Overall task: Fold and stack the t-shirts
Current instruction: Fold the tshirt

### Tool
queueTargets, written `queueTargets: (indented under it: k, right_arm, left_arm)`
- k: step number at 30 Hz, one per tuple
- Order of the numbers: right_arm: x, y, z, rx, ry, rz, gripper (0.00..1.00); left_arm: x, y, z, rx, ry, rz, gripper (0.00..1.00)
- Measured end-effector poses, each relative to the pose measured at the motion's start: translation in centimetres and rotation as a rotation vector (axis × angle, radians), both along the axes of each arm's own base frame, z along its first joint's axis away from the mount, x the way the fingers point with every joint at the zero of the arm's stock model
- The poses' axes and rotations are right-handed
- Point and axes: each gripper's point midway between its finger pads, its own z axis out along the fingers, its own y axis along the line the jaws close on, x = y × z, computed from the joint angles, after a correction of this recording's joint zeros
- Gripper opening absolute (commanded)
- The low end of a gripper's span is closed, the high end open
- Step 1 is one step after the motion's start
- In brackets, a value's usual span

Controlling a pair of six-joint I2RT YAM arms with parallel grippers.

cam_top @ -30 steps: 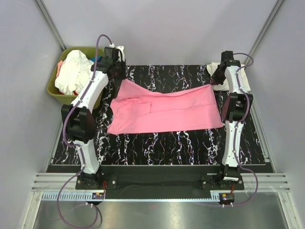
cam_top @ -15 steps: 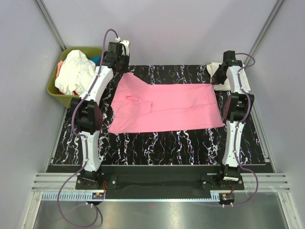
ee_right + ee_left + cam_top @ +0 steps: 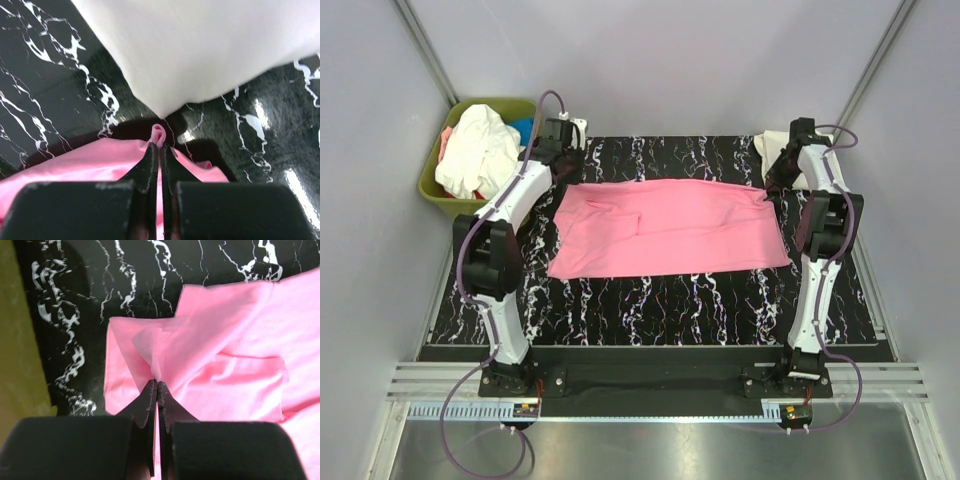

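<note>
The left gripper (image 3: 154, 383) and the right gripper (image 3: 160, 146) are both squeezed tight on the top corners of the pink t-shirt (image 3: 670, 228), which lies flat across the middle of the frame, most likely so they can pull it smooth for folding.

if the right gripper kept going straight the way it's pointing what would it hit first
Most likely the table top just below the right gripper, which is shut on the pink t-shirt. Only a small gap lies between them, as the gripper is low and points mostly down.
</note>
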Motion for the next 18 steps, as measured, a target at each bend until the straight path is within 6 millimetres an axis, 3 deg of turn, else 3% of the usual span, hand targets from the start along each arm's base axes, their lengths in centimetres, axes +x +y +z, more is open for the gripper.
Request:
queueTargets:
  k: [7, 10, 18]
  right_arm:
    - [-1.5, 0.0, 0.2, -0.01, 0.004, -0.004, 0.0]
    - [-2.1, -0.4, 0.2, -0.027, 0.009, -0.013, 0.0]
    - [-4.3, -2.4, -0.7, -0.048, 0.049, -0.061, 0.0]
  left_arm:
    - [-2.6, 1.3, 3.7, 0.007, -0.091, 0.026, 0.0]
    - [-3.6, 1.6, 4.2, 0.01, -0.107, 0.033, 0.0]
    - [-6.7, 2.4, 0.7, 0.04, -0.029, 0.043, 0.0]
